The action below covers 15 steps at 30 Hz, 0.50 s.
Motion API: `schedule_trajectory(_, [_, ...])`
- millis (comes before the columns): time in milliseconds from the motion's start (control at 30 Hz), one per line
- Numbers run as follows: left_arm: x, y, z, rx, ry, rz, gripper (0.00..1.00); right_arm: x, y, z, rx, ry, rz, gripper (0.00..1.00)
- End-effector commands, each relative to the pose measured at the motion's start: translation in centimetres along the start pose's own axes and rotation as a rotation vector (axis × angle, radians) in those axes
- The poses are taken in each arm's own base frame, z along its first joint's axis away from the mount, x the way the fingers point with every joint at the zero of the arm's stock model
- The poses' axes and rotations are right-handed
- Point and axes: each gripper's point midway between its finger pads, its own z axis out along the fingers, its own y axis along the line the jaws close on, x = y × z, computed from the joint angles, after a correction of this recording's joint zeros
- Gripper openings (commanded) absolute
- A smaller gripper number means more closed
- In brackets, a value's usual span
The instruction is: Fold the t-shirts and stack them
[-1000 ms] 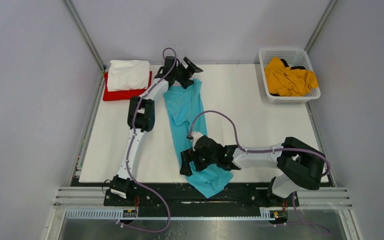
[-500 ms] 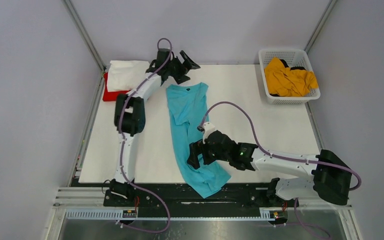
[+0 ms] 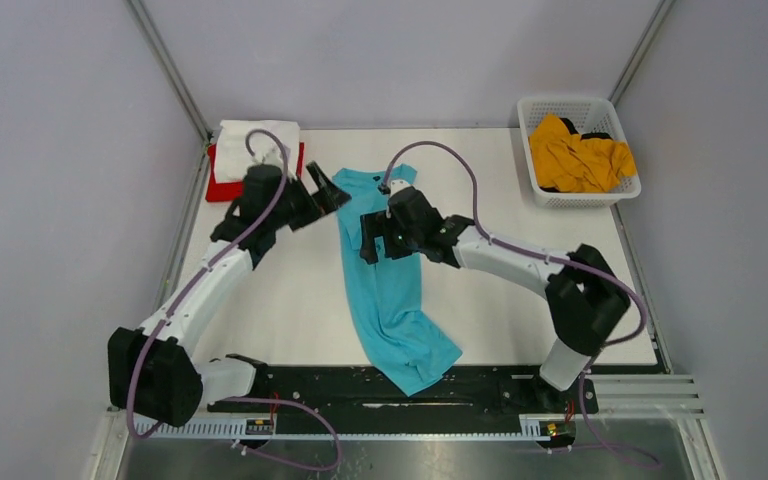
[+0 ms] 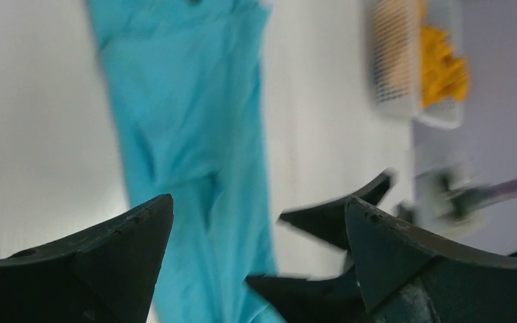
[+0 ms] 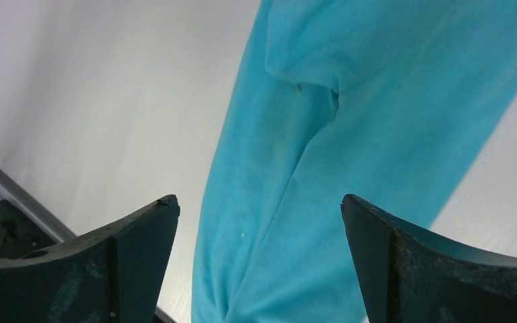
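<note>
Turquoise t-shirt (image 3: 388,295) is lying as a long narrow strip down the middle of the tabletop (image 3: 530,290), collar near the far edge and hem spilling over the near edge. It looks folded lengthwise, so a crosswise fold is probably next. Left end effector (image 3: 322,193) is hovering just beside the strip's left side near the collar, jaws wide, holding nothing. Right end effector (image 3: 368,238) is hanging over the strip's far half, jaws wide too, with cloth showing between them but not pinched. Both seem to be lining up for a grab. White t-shirt (image 3: 257,148) is sitting folded on the red t-shirt (image 3: 218,188) at the far left corner, serving as the stack. Mustard yellow t-shirt (image 3: 575,158) is waiting crumpled in the basket (image 3: 560,104) at the far right corner.
</note>
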Motion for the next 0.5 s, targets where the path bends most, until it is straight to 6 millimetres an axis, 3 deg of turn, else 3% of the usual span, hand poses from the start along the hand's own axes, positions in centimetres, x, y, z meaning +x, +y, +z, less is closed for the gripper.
schedule_trajectory(0, [6.0, 5.6, -0.3, -0.123, 0.093, -0.046, 0.99, 0.1, -0.4, 3.3, -0.011, 0.088, 0.011, 1.0])
schedule_trajectory(67, [7.2, 6.0, -0.4, -0.116, 0.095, -0.07, 0.99, -0.1, -1.2, 4.9, 0.016, 0.107, 0.05, 0.99])
schedule_trajectory(167, [9.0, 5.5, 0.8, -0.06, 0.143, -0.095, 0.99, 0.0, -2.3, 6.4, 0.041, 0.132, 0.146, 1.0])
schedule_trajectory(467, [12.5, 7.8, 8.9, -0.133, 0.313, -0.178, 0.99, 2.6, -4.8, 7.8, 0.051, 0.15, 0.269, 0.99])
